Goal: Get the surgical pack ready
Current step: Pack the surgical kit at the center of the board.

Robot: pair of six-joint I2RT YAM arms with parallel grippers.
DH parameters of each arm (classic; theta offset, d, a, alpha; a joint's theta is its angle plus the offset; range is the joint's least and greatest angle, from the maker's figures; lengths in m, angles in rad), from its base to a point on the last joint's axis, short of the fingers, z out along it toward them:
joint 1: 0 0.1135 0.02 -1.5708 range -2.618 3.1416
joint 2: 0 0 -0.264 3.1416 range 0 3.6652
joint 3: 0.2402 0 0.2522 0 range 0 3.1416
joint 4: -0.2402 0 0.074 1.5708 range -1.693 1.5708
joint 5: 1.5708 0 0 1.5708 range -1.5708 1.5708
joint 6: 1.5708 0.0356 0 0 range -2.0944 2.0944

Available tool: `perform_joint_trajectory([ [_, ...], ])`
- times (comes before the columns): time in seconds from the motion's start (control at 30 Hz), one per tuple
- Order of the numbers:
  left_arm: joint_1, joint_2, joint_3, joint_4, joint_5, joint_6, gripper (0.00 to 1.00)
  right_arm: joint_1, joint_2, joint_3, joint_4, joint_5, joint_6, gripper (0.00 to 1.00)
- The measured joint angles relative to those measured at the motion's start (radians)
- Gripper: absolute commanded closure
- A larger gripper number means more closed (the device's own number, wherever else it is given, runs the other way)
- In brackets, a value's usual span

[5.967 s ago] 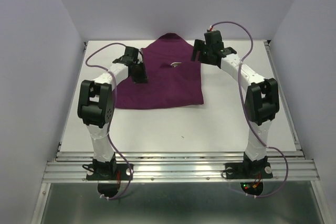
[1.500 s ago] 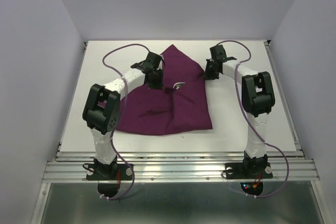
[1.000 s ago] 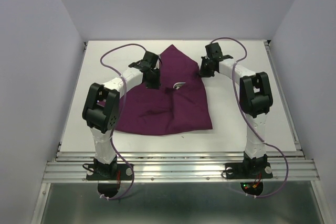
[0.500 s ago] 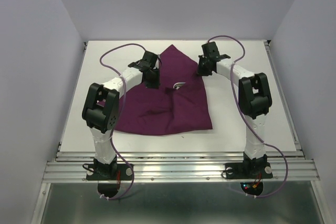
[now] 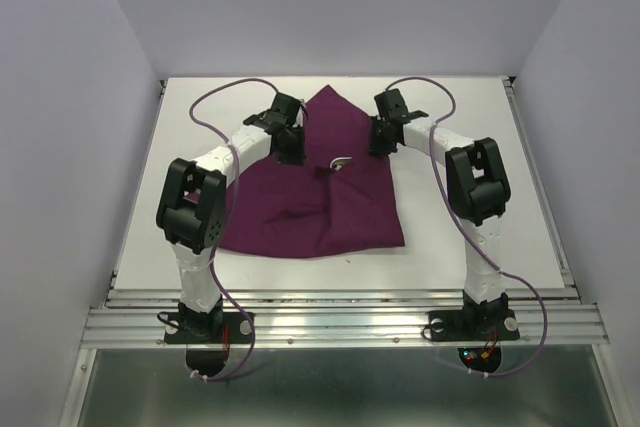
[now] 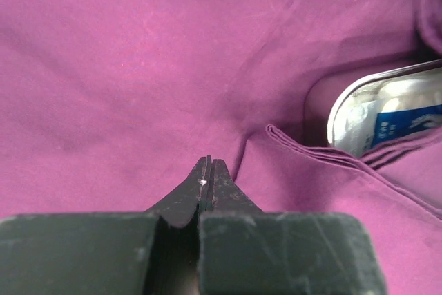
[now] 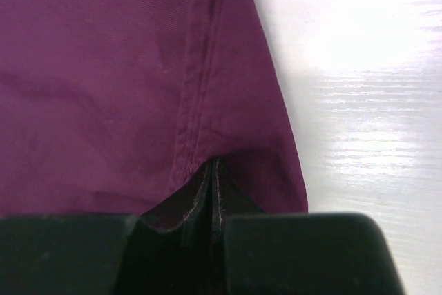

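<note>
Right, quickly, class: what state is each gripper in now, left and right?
Left gripper: closed, tips against the purple cloth; whether it pinches any cannot be told.
Right gripper: closed, pinching the purple cloth's edge.

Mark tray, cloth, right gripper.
tray [image 6: 345, 98], left wrist view, on its rounded rim corner.
cloth [image 5: 300, 212], top view, on its flat near part.
right gripper [image 7: 214, 165], right wrist view, between its fingertips.
</note>
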Motion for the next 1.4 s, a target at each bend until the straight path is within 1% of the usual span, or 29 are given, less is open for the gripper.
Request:
perform_joint_trajectory([
  [0.23,0.0,0.007,0.095,-0.026,0.003,0.003,1.0,0.002,0.019,0.003,0.007,0.017,0.004,0.91],
  [0.47,0.0,0.017,0.161,-0.033,0.044,0.003,1.0,0.002,0.087,0.124,-0.051,0.029,-0.005,0.91],
  [0.57,0.0,0.045,0.203,-0.041,0.053,0.003,0.99,0.002,0.085,0.122,-0.053,0.029,-0.005,0.91],
  [0.73,0.0,0.064,0.237,-0.055,0.061,0.006,0.98,0.002,0.05,0.071,-0.046,0.029,-0.008,0.91],
  [0.87,0.0,0.072,0.256,-0.06,0.064,0.007,0.98,0.002,-0.01,0.013,-0.049,0.029,-0.008,0.9],
  [0.93,0.0,0.073,0.258,-0.06,0.066,0.007,0.98,0.003,-0.055,-0.01,-0.047,0.027,-0.008,0.9],
  [1.03,0.0,0.075,0.258,-0.062,0.069,0.007,0.98,0.005,-0.114,-0.039,-0.037,0.025,-0.008,0.84],
  [1.23,0.0,0.077,0.258,-0.062,0.071,0.007,0.98,0.009,-0.253,-0.176,0.031,0.016,-0.002,0.83],
  [1.4,0.0,0.077,0.256,-0.06,0.074,0.006,0.98,0.016,-0.266,-0.228,0.055,0.002,0.001,0.83],
])
